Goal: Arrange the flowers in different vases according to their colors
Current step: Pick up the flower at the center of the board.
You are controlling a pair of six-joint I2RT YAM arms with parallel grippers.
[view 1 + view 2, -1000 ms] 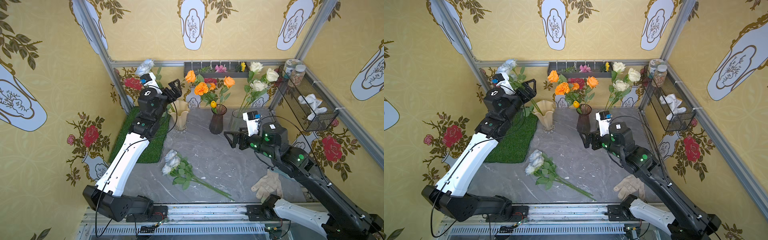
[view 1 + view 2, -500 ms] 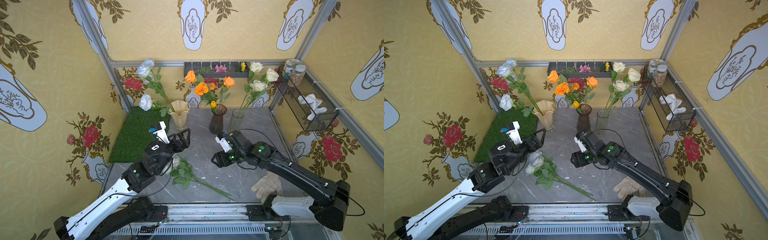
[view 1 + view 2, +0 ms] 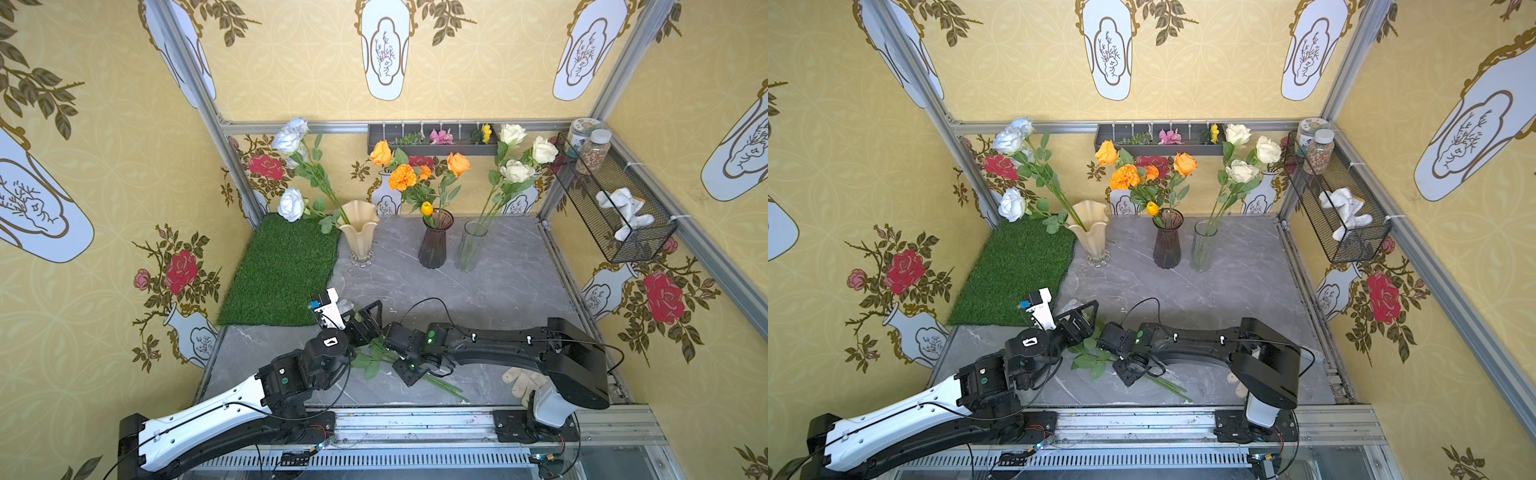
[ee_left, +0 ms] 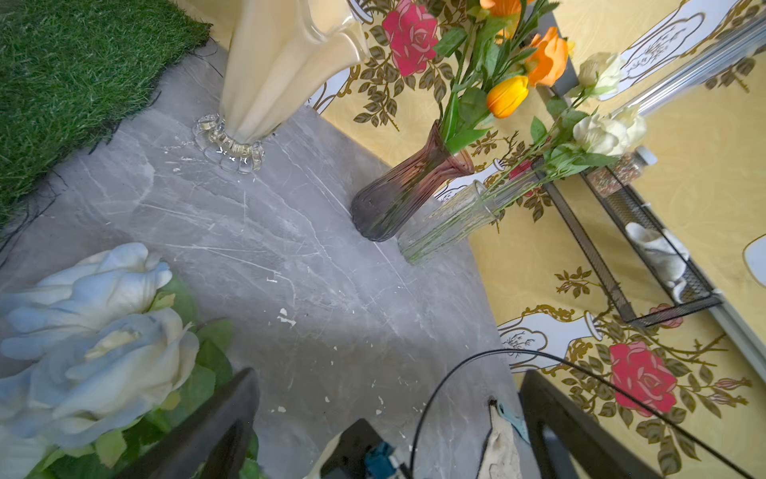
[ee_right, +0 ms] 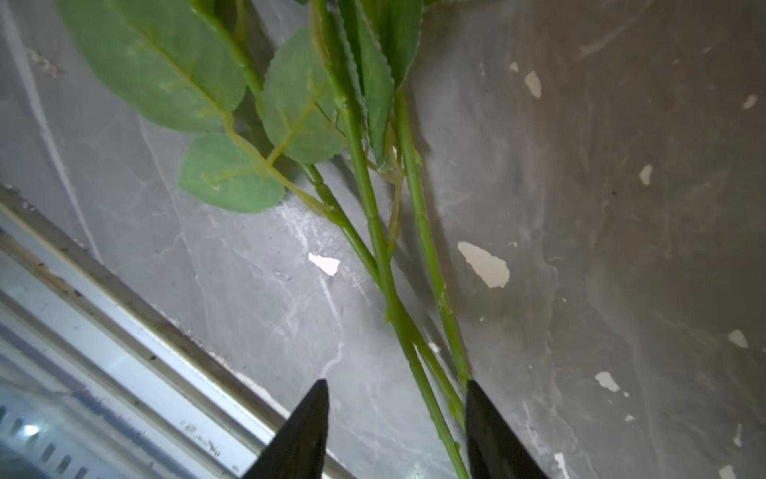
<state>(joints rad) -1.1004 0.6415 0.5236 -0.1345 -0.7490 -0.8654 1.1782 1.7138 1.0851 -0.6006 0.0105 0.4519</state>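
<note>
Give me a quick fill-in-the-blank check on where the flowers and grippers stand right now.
The small yellow tulip stands in the ____ ribbed glass vase.
The cream-white roses stand in the ____ glass cylinder vase.
The right gripper straddles the green ____ of the pale blue-white rose bunch lying on the grey marble tabletop.
The left gripper has its jaws ____.
Missing: dark purple; clear; stems; open.

Grey marble tabletop (image 3: 498, 291): grass mat (image 3: 282, 270), three vases (image 3: 434, 245), loose roses (image 4: 95, 344), glove (image 3: 521, 380).

loose pale-blue roses (image 4: 95, 331): lying flat | cream vase (image 3: 360, 232): standing blue-white roses (image 3: 286, 141) | purple vase (image 3: 434, 245): orange blooms (image 3: 402, 176) | clear vase (image 3: 469, 249): white roses (image 3: 515, 170)
</note>
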